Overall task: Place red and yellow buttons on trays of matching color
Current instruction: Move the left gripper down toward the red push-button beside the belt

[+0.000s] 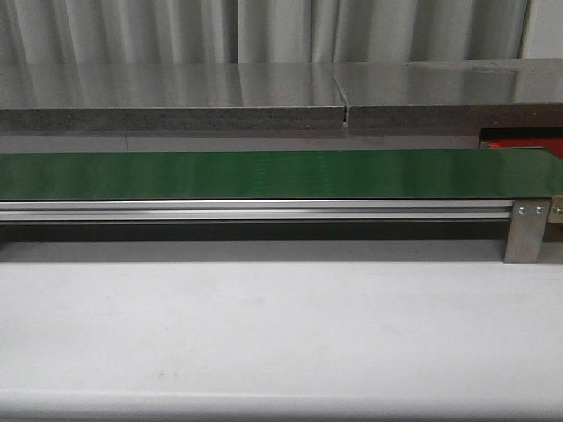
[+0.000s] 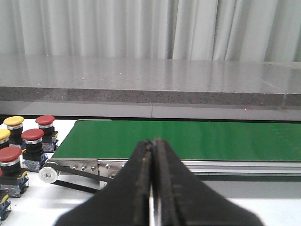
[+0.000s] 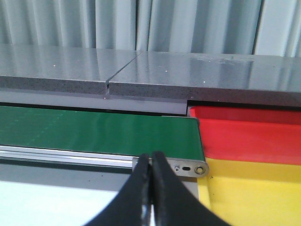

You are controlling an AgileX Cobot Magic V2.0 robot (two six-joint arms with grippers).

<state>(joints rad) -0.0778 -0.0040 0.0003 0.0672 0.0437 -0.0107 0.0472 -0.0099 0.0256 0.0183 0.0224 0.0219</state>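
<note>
Several push buttons on dark bases stand beside the belt's end in the left wrist view: red-capped ones (image 2: 33,135) and yellow-capped ones (image 2: 14,121). My left gripper (image 2: 153,141) is shut and empty, facing the belt, apart from the buttons. In the right wrist view a red tray (image 3: 249,136) and a yellow tray (image 3: 254,193) lie side by side at the belt's other end, both empty as far as seen. My right gripper (image 3: 151,155) is shut and empty, just short of the belt's end. A sliver of the red tray (image 1: 526,146) shows in the front view. Neither gripper shows there.
A long green belt (image 1: 264,174) on an aluminium rail runs across the table, with a metal bracket (image 1: 526,233) at its right end. A grey stone ledge (image 1: 264,92) and curtains stand behind it. White table surface (image 1: 264,334) lies in front.
</note>
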